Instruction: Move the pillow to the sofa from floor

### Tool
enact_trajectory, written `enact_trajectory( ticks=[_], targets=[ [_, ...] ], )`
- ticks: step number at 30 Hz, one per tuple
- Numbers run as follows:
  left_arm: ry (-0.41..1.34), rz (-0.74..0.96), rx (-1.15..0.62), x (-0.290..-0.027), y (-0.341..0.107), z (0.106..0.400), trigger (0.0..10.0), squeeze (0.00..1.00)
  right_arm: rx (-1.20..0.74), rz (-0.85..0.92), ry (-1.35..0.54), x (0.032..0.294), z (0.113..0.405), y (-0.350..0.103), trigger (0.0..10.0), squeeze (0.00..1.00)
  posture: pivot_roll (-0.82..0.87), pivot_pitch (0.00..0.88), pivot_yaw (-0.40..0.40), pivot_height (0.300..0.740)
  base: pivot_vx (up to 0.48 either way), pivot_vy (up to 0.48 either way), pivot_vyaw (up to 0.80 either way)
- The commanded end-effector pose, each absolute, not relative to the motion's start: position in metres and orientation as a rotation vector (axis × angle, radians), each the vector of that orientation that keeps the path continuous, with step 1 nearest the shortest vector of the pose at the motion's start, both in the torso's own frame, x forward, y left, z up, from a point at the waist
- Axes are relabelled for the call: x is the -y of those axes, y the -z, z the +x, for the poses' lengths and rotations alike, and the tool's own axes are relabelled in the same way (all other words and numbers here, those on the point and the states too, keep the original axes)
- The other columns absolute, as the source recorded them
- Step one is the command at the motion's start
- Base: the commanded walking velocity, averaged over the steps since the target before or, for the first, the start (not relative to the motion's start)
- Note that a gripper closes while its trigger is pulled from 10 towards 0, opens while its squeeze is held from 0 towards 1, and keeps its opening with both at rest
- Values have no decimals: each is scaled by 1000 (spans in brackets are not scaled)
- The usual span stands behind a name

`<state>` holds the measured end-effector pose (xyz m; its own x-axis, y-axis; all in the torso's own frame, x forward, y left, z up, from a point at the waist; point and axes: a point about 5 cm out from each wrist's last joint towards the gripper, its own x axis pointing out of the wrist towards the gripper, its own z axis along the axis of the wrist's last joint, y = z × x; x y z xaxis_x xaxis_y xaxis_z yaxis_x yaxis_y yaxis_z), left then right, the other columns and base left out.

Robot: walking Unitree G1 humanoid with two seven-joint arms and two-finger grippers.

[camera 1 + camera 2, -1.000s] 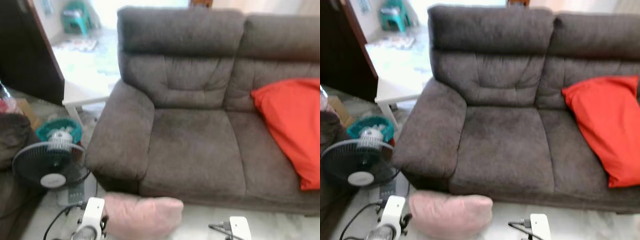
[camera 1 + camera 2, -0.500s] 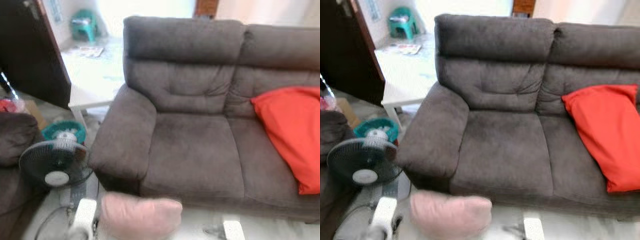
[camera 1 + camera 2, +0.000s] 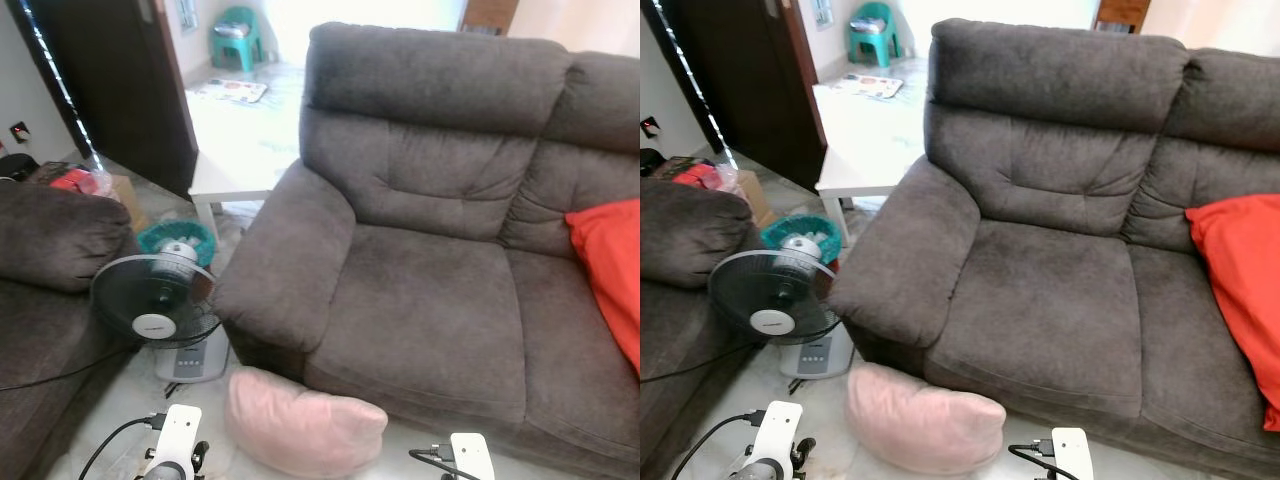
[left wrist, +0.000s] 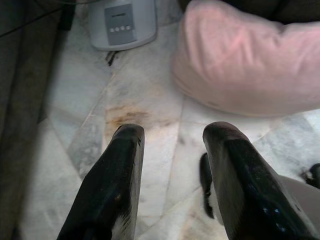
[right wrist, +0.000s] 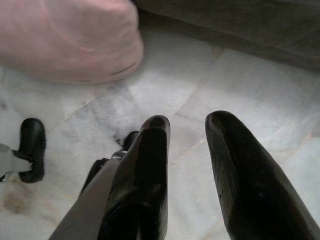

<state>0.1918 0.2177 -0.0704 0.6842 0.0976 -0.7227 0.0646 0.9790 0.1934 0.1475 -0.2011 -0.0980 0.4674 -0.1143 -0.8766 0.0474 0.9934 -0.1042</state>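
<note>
A: Left gripper [image 4: 172, 137] is hanging spread over the marble floor [image 4: 145, 100], holding nothing. Right gripper [image 5: 187, 127] is also spread and empty, near the sofa base.

B: Pillow?

A: Pink pillow [image 3: 303, 422] is lying on the floor, touching the sofa [image 3: 420, 300] front below the armrest, beside the fan [image 3: 155, 300].

B: Handling?

A: Looking soft, light, squashy. Probably needing both grippers squeezing its opposite ends; a one-corner pinch is likely sagging.

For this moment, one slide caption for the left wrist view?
Open left end effector above marble floor, short of the pink pillow, fan base beyond.
</note>
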Motion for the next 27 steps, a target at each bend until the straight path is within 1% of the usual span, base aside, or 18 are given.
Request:
enact_trajectory(
  ticks=[1, 13, 27],
  targets=[
    [-24, 215, -828, -219, 71, 191, 10000, 0, -1081, -71, 97, 201, 148, 98, 10000, 0, 169, 46, -43, 740, 0, 266, 0],
    [-22, 221, -826, -219, 70, 192, 10000, 0, -1083, -68, 100, 202, 148, 98, 10000, 0, 168, 60, -42, 740, 0, 273, 0],
    [-22, 223, -825, -220, 71, 191, 10000, 0, -1082, -66, 99, 201, 148, 98, 10000, 0, 171, 57, -42, 740, 0, 277, 0]
  ],
)
